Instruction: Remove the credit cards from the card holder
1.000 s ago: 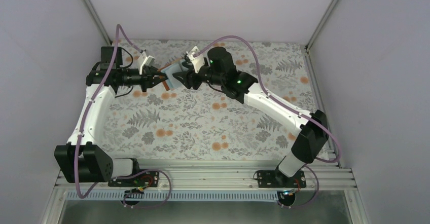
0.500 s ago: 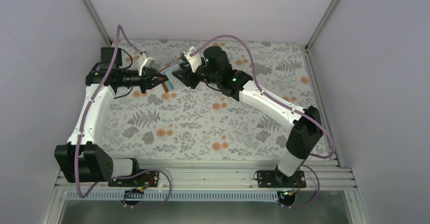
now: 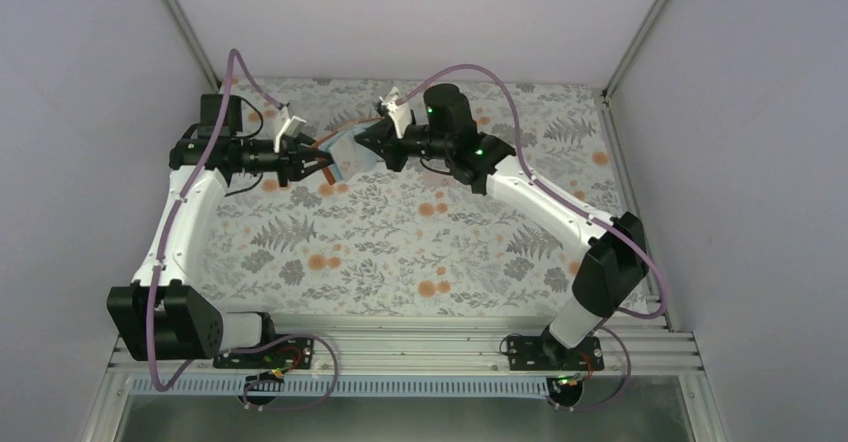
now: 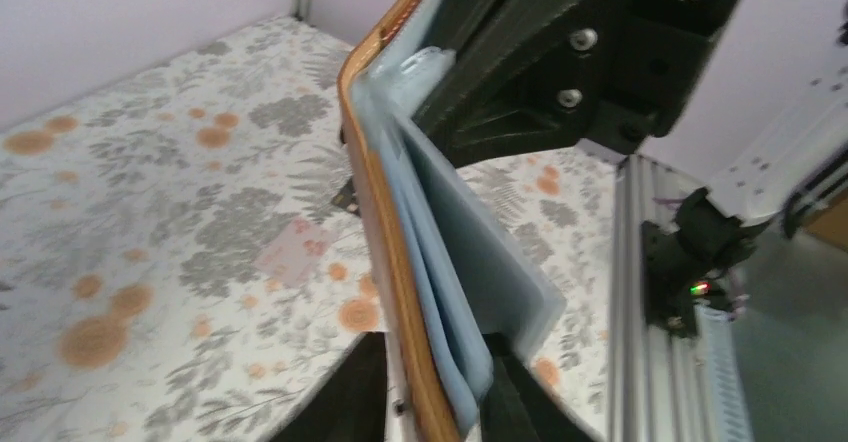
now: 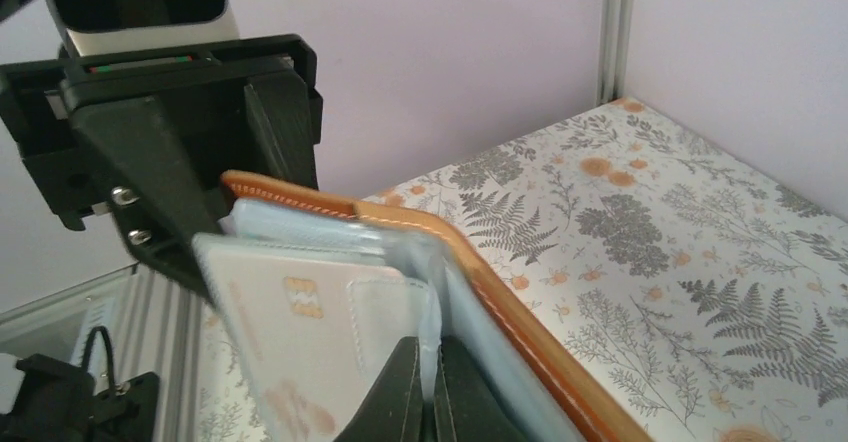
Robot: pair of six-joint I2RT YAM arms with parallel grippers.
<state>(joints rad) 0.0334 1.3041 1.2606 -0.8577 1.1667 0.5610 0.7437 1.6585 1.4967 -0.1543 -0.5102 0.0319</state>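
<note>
Writing: none legible; the pale pink card (image 5: 280,322) carries a small gold chip square and soft orange marks lower down, too blurred to read
Card holder (image 4: 440,252): held up in the air between the two arms, over the far left part of the floral table (image 3: 400,242); it is spread open, with a rust-brown leather cover outside and pale blue-grey leaves inside
Contents: the pale pink card sits in an inner pocket, and more than half of it sticks out past the pocket mouth on the left in the right wrist view
Left pincer (image 3: 303,158): opening around the card holder; in its own wrist view the two fingers stand on either side of one edge, with the brown cover and the blue leaves between them
Right pincer (image 5: 430,392): fingers nearly together, pinching the edge of the inner pocket leaf just beside the pink card; it grips the card holder from the side opposite the left pincer
Hard to make out: the deeper pockets are covered by their own leaves, so what else they hold cannot be seen; the lower corner of the card is cut off by the picture edge
</note>
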